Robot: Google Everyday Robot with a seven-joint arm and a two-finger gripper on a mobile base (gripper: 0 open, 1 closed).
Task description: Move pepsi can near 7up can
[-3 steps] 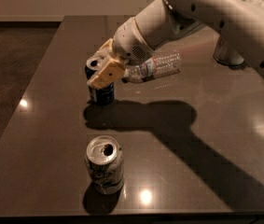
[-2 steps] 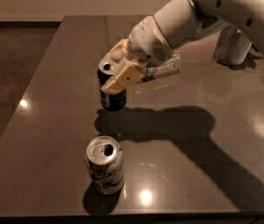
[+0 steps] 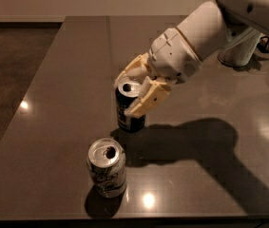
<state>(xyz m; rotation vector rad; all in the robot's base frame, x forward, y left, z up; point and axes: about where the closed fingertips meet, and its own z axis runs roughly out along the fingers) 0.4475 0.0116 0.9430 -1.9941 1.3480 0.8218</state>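
The pepsi can, dark blue with a silver top, stands upright in the middle of the dark table. My gripper is shut on the pepsi can, with one cream finger across its right side and the other behind its top. The can's base is at or just above the table surface. The 7up can, pale silver with greenish markings, stands upright near the front edge. It is a short gap in front of and slightly left of the pepsi can.
My white arm reaches in from the upper right and casts a broad shadow on the table. A pale object stands at the back right. The table's front edge runs just below the 7up can.
My gripper has carried the pepsi can forward and to the right, closer to the 7up can. The clear bottle seen earlier is now hidden behind the arm. The 7up can has not moved.
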